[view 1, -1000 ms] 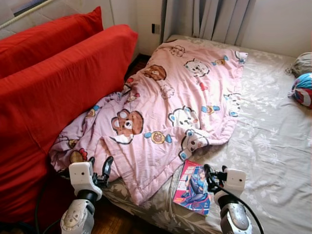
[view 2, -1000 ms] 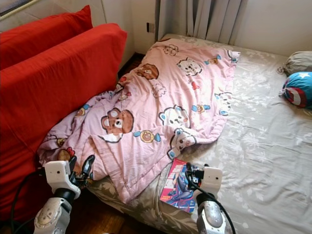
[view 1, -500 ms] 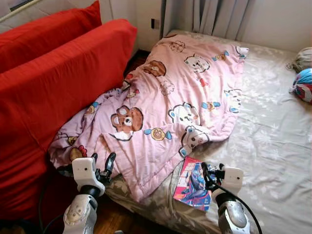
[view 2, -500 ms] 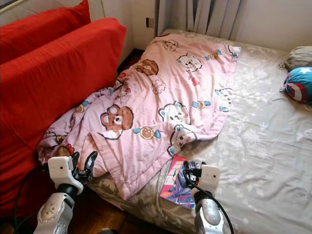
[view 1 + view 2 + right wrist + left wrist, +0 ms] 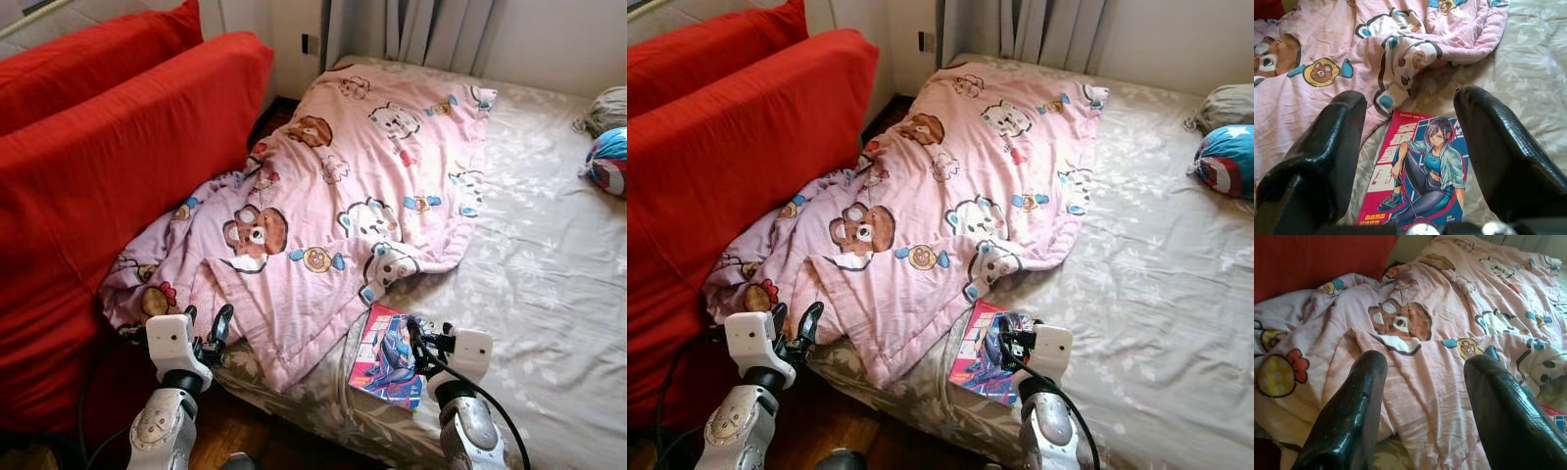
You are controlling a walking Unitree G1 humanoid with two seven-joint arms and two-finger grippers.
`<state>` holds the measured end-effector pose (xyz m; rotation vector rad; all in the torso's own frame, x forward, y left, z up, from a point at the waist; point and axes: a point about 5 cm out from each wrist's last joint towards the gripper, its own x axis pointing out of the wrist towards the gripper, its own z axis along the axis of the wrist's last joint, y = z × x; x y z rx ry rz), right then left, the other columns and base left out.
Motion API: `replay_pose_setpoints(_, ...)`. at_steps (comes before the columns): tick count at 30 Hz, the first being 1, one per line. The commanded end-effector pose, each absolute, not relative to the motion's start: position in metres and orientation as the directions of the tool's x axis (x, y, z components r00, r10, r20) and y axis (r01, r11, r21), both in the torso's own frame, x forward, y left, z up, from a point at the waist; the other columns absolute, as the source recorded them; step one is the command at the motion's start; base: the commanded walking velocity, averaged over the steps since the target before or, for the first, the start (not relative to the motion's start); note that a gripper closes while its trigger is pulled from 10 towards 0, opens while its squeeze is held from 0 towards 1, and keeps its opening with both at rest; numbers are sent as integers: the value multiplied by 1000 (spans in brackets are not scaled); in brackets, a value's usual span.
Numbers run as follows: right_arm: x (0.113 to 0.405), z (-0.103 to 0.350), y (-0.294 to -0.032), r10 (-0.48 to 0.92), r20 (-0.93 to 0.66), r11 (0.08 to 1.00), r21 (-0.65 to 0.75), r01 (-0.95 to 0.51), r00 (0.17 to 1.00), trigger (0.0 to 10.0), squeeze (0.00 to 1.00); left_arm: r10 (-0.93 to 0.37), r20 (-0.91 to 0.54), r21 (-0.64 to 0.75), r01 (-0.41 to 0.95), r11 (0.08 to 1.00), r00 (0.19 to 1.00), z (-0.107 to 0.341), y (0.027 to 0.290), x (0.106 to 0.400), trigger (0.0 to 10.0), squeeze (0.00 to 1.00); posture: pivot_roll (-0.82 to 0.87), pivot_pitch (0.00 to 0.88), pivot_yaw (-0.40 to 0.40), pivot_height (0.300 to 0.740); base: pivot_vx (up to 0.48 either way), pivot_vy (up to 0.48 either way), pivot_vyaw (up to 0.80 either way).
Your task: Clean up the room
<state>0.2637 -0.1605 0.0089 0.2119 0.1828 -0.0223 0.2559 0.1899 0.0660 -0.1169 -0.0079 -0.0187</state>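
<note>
A pink cartoon-print blanket [image 5: 343, 196] lies rumpled across the left half of the bed, one corner hanging off the near edge. A colourful comic book [image 5: 390, 357] lies flat on the grey sheet [image 5: 549, 284] near the bed's front edge. My right gripper [image 5: 419, 345] hovers open just over the book [image 5: 1420, 171], fingers [image 5: 1498, 147] spread to either side of it. My left gripper [image 5: 206, 328] is open at the blanket's hanging corner [image 5: 1415, 377], by the bed's front left corner, holding nothing.
Large red cushions [image 5: 118, 157] lean against the bed's left side. A round blue, red and white pillow [image 5: 607, 162] and a grey bundle [image 5: 607, 106] lie at the far right. Curtains [image 5: 411, 29] hang behind the bed. Wooden floor [image 5: 245, 431] runs below the bed edge.
The camera has shifted slightly, so the scene has drifted in the picture. Both grippers stay open in much the same places over the blanket corner and the book.
</note>
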Motion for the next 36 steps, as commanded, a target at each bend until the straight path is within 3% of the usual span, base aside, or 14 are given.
replay_pose_setpoints(1, 258, 3, -161, -13, -206, 973, 222, 59, 978, 10000, 0, -15, -18, -114, 13, 993, 1000, 62, 191, 254, 10000, 0, 19, 200, -14, 665, 0, 0, 0)
replay_pose_setpoints(10, 260, 4, -161, -6, -207, 974, 219, 53, 978, 10000, 0, -18, -20, -115, 16, 993, 1000, 62, 191, 254, 10000, 0, 18, 202, -11, 665, 0, 0, 0)
replay_pose_setpoints(14, 259, 1, -160, -5, -225, 976, 211, 53, 974, 10000, 0, -20, -23, -117, 17, 993, 1000, 62, 190, 254, 10000, 0, 17, 204, -9, 640, 0, 0, 0)
replay_pose_setpoints(36, 263, 1, -162, -2, -236, 972, 226, 57, 972, 10000, 0, -7, -38, -134, 2, 991, 999, 60, 192, 253, 10000, 0, 23, 198, -7, 640, 0, 0, 0)
